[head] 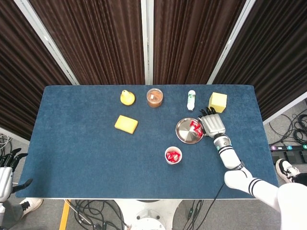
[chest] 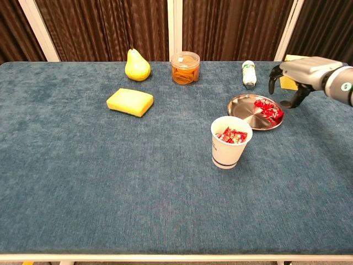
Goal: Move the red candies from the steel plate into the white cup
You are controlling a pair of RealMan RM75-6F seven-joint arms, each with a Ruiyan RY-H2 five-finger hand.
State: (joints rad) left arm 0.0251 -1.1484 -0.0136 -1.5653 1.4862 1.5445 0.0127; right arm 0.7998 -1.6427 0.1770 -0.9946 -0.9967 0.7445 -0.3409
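A round steel plate (head: 184,132) (chest: 245,107) lies right of the table's middle with several red candies (head: 195,127) (chest: 268,110) on its right side. In front of it stands a white cup (head: 173,155) (chest: 230,142) holding more red candies. My right hand (head: 213,124) (chest: 298,77) hovers just off the plate's right edge, fingers spread and pointing down, with nothing in it. Off the table's left front corner my left hand (head: 5,171) hangs with its fingers apart, holding nothing.
Along the far edge stand a yellow pear (head: 127,97) (chest: 137,65), a clear jar of orange snacks (head: 154,97) (chest: 185,67), a small white bottle (head: 191,100) (chest: 249,74) and a yellow block (head: 217,102). A yellow sponge (head: 126,124) (chest: 129,102) lies left of the plate.
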